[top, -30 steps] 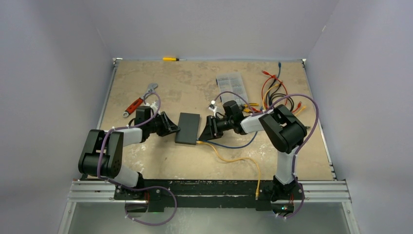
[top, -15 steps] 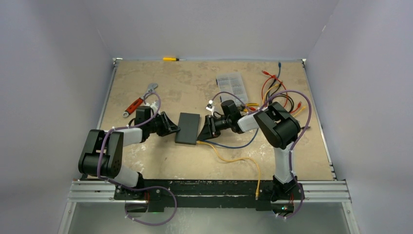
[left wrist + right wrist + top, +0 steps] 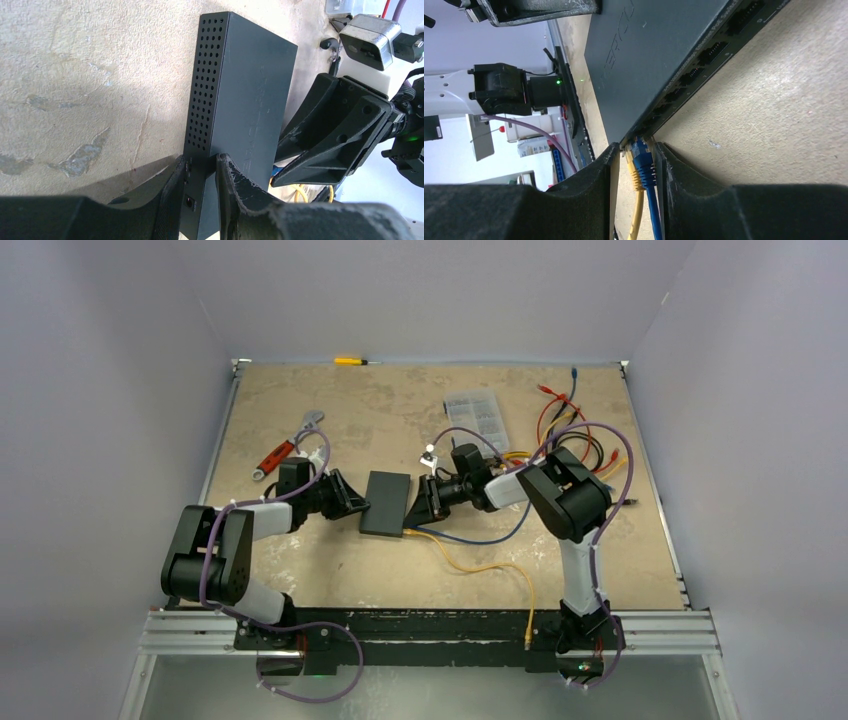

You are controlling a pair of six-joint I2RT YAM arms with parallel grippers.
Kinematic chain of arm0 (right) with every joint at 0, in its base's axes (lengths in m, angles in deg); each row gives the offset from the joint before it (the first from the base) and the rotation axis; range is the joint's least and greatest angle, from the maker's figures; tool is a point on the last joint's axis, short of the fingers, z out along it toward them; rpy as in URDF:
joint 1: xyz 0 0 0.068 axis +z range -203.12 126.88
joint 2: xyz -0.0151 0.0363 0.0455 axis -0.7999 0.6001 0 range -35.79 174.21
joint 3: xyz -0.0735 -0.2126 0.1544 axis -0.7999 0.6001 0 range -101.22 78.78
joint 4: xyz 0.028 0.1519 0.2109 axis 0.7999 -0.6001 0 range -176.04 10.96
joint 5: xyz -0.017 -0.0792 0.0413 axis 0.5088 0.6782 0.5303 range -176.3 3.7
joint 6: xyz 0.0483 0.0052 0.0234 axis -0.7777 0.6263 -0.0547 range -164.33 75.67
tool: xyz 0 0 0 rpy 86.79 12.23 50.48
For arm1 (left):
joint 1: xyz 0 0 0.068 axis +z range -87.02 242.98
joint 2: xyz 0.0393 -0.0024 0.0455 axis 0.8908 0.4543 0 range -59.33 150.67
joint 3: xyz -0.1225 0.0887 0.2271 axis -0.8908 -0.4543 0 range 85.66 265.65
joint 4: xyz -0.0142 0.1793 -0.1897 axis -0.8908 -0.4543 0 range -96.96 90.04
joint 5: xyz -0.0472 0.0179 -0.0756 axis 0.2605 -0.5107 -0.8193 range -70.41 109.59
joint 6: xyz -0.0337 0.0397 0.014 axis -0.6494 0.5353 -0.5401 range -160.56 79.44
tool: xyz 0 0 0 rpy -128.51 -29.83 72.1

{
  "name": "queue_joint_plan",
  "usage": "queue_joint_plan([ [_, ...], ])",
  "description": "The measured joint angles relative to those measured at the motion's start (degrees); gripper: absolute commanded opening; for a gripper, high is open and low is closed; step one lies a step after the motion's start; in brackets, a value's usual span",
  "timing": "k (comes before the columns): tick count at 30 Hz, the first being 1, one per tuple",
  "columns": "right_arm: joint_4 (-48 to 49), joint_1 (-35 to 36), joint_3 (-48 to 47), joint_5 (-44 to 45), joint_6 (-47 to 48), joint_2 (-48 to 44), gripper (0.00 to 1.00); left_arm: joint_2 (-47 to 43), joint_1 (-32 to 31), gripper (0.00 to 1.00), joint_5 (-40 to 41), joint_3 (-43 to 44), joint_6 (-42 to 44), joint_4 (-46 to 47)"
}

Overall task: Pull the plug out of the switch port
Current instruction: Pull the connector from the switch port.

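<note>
The left arm lies low over the table (image 3: 300,560), its forearm stretched toward the middle and its wrist turned sideways. The left gripper (image 3: 352,502) is closed on the switch (image 3: 386,502). In the wrist view one finger (image 3: 175,185) presses the perforated side and the other sits on the flat top, with the box's near corner pinched between them.

The right arm is folded, elbow raised, with its forearm reaching back toward the same box from the other side. The right gripper (image 3: 638,150) is level with the tabletop at the port edge. Its fingers are slightly parted. Between them sit a blue plug (image 3: 642,152) and a yellow plug (image 3: 631,160), both seated in the end ports just ahead of the fingertips. A thin gap shows on either side, so the fingers bracket the plugs without clamping them. Both cables run back between the fingers.
</note>
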Motion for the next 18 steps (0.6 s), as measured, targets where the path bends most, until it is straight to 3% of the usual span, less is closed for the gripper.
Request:
queue_joint_plan([
  [18,1.0,-0.3,-0.7,-0.7,0.4,1.7,0.0,0.1,0.0,0.23,-0.2,0.0,0.0,0.2],
])
